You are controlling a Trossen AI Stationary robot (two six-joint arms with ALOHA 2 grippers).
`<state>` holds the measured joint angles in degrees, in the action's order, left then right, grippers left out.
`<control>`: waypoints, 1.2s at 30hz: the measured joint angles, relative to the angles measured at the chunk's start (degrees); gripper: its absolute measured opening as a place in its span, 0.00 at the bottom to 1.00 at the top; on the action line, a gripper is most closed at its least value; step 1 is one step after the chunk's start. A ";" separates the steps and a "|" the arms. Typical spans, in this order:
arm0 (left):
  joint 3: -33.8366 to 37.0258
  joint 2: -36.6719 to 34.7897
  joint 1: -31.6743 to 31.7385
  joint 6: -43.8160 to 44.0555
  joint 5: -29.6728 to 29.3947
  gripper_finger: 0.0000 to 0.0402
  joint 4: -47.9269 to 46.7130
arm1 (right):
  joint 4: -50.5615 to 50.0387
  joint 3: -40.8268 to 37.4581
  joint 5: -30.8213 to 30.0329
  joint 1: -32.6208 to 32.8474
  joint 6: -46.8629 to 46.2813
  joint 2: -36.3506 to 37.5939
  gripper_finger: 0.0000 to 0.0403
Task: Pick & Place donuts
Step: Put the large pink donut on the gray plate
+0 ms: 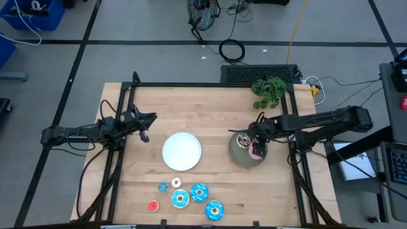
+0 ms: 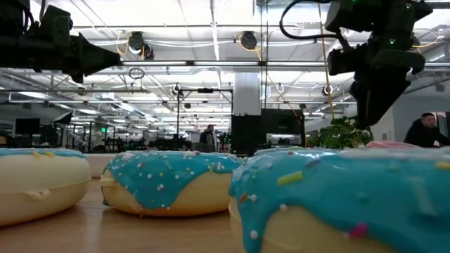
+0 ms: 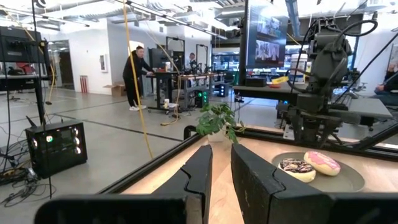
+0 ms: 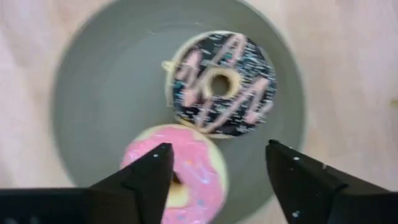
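The round grey plate (image 1: 239, 157) carries a brown sprinkled donut (image 4: 222, 84) and a pink donut (image 4: 186, 168), both lying flat. My right gripper (image 4: 217, 171) hovers over that plate, open, pointing down, its fingers on either side of the pink donut's edge; I see no touch. Several more donuts lie near the table's near edge: four blue ones (image 1: 199, 191), a small white one (image 1: 176, 182) and a small red one (image 1: 153, 205). My left gripper (image 3: 221, 168) waits left of the white plate (image 1: 182, 151), held level, with only a sliver between its fingers.
A small green plant (image 1: 269, 91) stands by the far right corner. A black frame rail (image 1: 210, 84) runs along the far edge and down both sides. Bare wood lies between the two plates. In the low view the near donuts (image 2: 169, 179) fill the foreground.
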<state>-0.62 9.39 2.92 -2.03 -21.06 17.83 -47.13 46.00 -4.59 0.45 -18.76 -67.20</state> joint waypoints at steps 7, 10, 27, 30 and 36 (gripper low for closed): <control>0.00 -0.02 0.00 -0.01 0.00 0.17 0.00 | 4.37 0.00 -2.69 -0.01 1.69 -0.23 0.28; 0.00 0.00 0.00 -0.01 0.00 0.17 0.00 | 4.53 0.00 -1.13 0.04 2.15 -1.29 0.11; 0.00 -0.02 0.02 -0.21 0.00 0.17 -0.05 | 2.00 -0.68 3.10 -0.09 1.95 -7.12 0.00; 0.00 0.00 0.02 -0.22 0.00 0.17 -0.05 | 0.85 -0.68 3.02 -0.11 1.78 -8.07 0.00; 0.00 0.00 0.01 -0.23 0.00 0.17 -0.05 | 1.32 -0.68 1.55 -0.07 1.81 -8.58 0.00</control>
<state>-0.62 9.38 2.92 -2.26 -21.06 17.78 -45.81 45.32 -3.04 0.38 -16.96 -75.78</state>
